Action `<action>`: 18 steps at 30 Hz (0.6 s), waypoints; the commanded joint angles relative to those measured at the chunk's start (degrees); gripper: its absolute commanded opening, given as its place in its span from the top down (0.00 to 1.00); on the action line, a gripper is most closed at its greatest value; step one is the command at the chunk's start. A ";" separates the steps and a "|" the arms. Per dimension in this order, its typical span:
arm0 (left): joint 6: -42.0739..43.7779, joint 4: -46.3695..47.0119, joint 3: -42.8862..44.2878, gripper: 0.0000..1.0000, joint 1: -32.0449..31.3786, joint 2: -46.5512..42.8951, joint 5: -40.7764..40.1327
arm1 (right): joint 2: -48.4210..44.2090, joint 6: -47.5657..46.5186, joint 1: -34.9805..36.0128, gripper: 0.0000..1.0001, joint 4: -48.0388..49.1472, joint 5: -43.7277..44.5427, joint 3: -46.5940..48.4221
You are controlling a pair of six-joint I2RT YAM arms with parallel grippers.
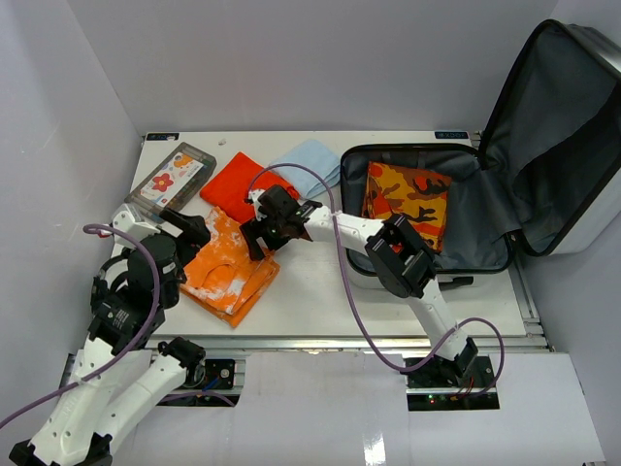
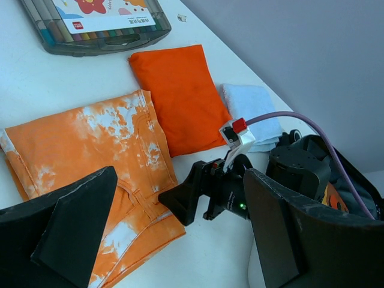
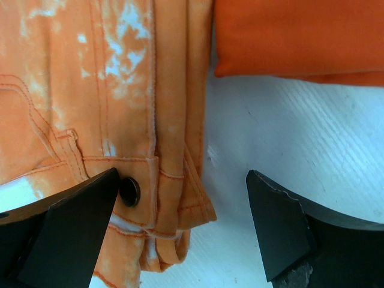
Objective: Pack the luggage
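Note:
The luggage (image 1: 477, 218) lies open at the right, its lid (image 1: 558, 116) propped up, dark grey lining showing. A folded orange camouflage cloth (image 1: 406, 199) lies inside it. An orange tie-dye garment (image 1: 231, 270) lies folded on the table. My right gripper (image 1: 260, 235) is open and low over that garment's right edge; in the right wrist view (image 3: 177, 222) the garment's buttoned corner (image 3: 162, 198) sits between the jaws, untouched. My left gripper (image 1: 191, 231) is open and empty above the garment's left side; it also shows in the left wrist view (image 2: 177, 231).
A red-orange folded cloth (image 1: 247, 184) and a light blue cloth (image 1: 309, 163) lie behind the garment. A flat grey marker case with a red flower (image 1: 172, 178) sits at the back left. White walls enclose the table.

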 commanded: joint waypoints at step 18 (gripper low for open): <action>2.36 7.08 -4.82 0.05 0.26 5.86 9.03 | -0.16 2.31 4.08 0.74 4.70 2.99 -13.66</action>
